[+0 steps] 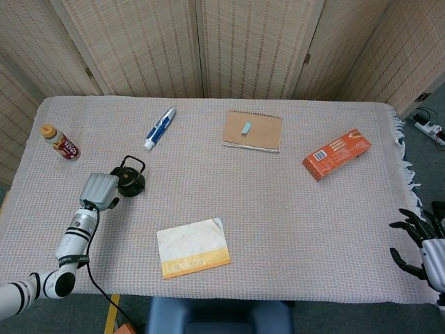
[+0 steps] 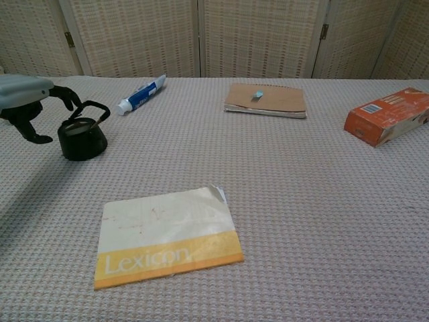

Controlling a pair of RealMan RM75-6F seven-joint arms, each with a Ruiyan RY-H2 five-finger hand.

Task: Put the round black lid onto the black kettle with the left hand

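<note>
The left hand (image 2: 27, 100), fingers spread and empty, sits just left of the black kettle (image 2: 82, 137), whose round black lid (image 2: 79, 125) seemingly rests on top.

The black kettle (image 2: 82, 138) is small and round. It stands upright on the left side of the table, with its thin wire handle (image 2: 94, 109) sticking up above it. The round black lid (image 2: 79, 126) sits tilted on top of the kettle, leaving it partly open. From the head view, the kettle (image 1: 130, 182) looks like a dark circle.
</note>
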